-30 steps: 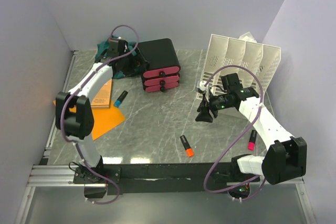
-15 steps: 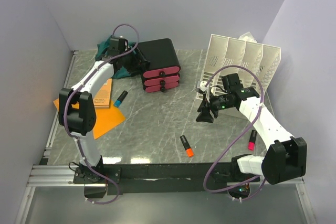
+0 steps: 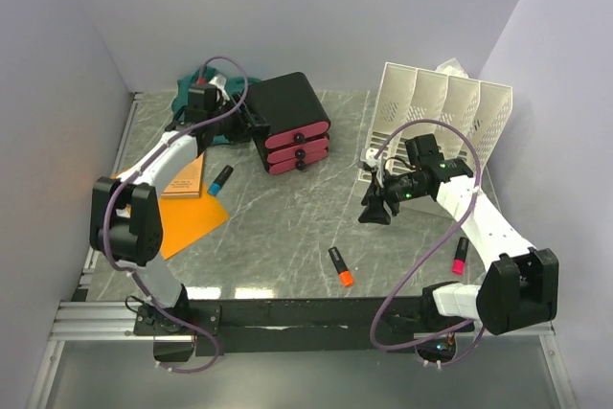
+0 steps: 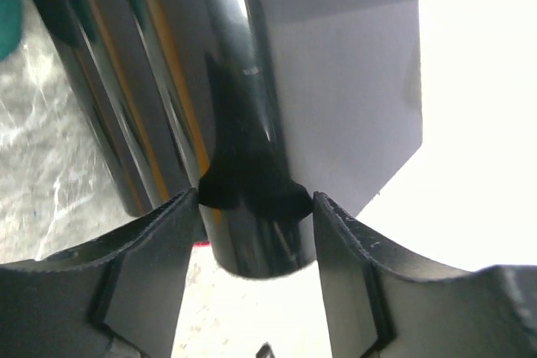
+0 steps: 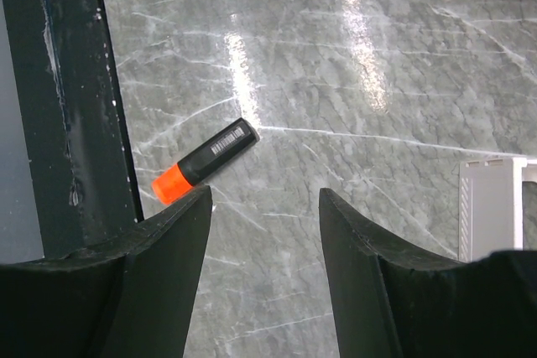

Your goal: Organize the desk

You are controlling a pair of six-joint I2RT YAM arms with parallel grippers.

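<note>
The desk (image 3: 278,227) is a grey-green marbled top. My left gripper (image 3: 251,120) reaches to the left front corner of the black drawer box (image 3: 287,102) with pink fronts. In the left wrist view its fingertips (image 4: 256,199) press on both sides of a black edge of that box (image 4: 243,123). My right gripper (image 3: 372,208) hovers open over bare desk in front of the white file rack (image 3: 441,112). In the right wrist view nothing lies between the fingers (image 5: 264,194), and an orange-capped marker (image 5: 204,160) lies just beyond the left fingertip.
The orange-capped marker (image 3: 340,266) lies near the front middle, a pink-capped one (image 3: 460,255) at the right, a blue-capped one (image 3: 220,179) by a brown notebook (image 3: 187,177) on orange paper (image 3: 187,222). A teal cloth (image 3: 192,93) is at the back left. A black rail (image 3: 306,313) lines the front.
My left gripper has closed from wide open onto the drawer box's corner, and the box has turned a little. The left arm's elbow swung outward. The right arm has barely moved.
</note>
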